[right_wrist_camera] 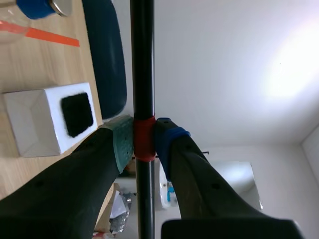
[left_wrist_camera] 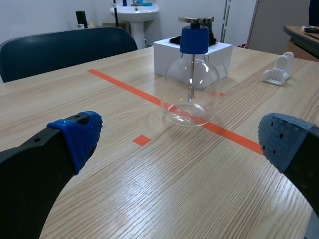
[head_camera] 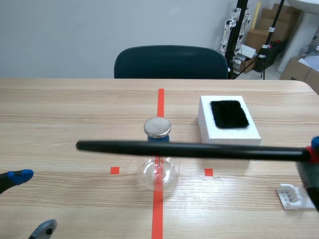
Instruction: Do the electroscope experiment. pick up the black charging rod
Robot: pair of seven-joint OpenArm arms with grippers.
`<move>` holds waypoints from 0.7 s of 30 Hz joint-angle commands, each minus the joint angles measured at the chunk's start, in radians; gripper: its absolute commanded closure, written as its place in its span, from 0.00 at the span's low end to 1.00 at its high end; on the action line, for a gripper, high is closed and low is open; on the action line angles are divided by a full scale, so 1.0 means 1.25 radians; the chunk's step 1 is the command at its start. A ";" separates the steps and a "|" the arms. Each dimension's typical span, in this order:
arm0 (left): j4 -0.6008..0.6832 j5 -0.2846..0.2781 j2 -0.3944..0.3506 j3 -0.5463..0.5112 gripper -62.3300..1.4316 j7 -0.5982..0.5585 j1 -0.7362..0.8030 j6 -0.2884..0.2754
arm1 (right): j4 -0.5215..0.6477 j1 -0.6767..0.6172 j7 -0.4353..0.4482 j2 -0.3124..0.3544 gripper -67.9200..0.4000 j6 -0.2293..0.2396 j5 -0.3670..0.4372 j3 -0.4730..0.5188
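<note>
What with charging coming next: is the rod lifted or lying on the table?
Lifted: the right claw is shut on the rod, holding it level above the table.

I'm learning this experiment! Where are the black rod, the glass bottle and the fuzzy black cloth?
black rod (head_camera: pixel 189 150): scene view, middle of its shaft.
glass bottle (left_wrist_camera: pixel 190 94): left wrist view, its round belly.
fuzzy black cloth (head_camera: pixel 229 113): scene view, its centre.

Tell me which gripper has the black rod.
The right gripper, clamped on the red band of the black rod; the left gripper is open and empty.
</note>
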 commanded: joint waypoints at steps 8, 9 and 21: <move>0.004 -0.009 -0.007 -0.005 0.00 -0.014 0.004 -0.001 | 0.004 -0.025 0.012 0.007 0.99 0.004 -0.003 -0.001; 0.004 -0.009 -0.007 -0.005 0.00 -0.014 0.004 -0.001 | 0.004 -0.025 0.011 0.007 0.99 0.013 -0.003 -0.001; 0.004 -0.009 -0.007 -0.005 0.00 -0.014 0.004 -0.001 | 0.004 -0.025 0.011 0.007 0.99 0.031 -0.002 -0.001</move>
